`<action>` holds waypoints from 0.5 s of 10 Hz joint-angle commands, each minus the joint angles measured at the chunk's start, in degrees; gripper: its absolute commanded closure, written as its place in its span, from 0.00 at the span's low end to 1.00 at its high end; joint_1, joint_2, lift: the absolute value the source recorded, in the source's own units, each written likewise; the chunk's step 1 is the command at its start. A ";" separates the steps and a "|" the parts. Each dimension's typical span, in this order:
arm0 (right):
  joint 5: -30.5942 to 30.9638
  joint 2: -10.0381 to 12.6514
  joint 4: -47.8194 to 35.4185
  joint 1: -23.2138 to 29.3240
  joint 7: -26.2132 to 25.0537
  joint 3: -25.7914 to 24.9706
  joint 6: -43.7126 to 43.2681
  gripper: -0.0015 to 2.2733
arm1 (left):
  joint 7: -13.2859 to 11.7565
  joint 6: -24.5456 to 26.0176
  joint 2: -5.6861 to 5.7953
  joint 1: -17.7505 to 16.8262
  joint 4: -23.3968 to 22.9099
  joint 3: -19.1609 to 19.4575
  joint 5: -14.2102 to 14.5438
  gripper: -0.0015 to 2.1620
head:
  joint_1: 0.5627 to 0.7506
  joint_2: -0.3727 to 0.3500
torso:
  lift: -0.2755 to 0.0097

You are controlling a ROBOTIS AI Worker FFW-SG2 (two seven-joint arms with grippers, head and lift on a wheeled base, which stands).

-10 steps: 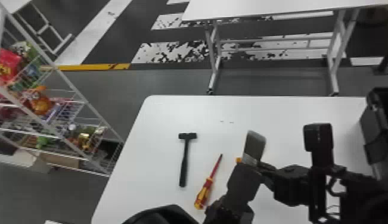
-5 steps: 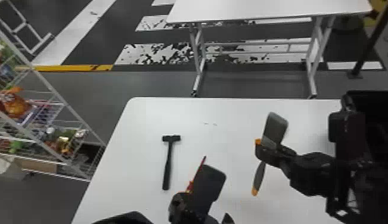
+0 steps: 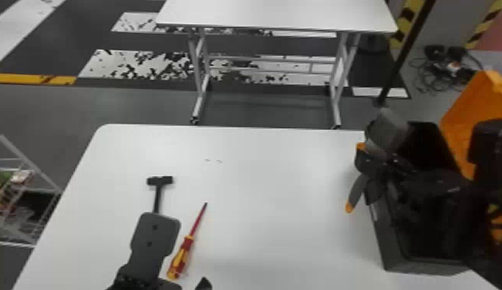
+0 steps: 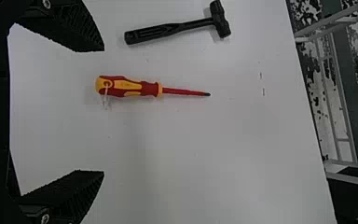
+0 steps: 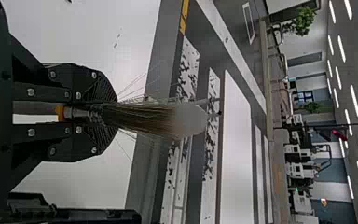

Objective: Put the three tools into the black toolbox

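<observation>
brush (image 5: 144, 120) is hanging at the left side of the open black toolbox (image 3: 381, 239), with the right gripper (image 3: 371, 164) pinching it between closed fingers. screwdriver (image 4: 135, 87) and hammer (image 4: 168, 31) are lying on the white table (image 3: 261, 193); left gripper (image 3: 182, 247) is hovering near both, fingers spread.

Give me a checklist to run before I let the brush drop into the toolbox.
1. Brush held in the right gripper: ok, fingers shut on it.
2. Toolbox open: ok, orange lid raised.
3. Bristles fully over the opening: cannot tell; they overlap the rim in the head view.
4. Left gripper open and empty: ok.
5. Screwdriver and hammer boxed: not ok, both on the table.
</observation>
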 commanded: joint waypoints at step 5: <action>-1.14 -6.83 2.60 1.01 -0.81 -10.58 -10.23 0.99 | -3.49 -0.38 -0.68 2.31 0.20 9.09 3.97 0.04 | 0.70 0.39 | 0.79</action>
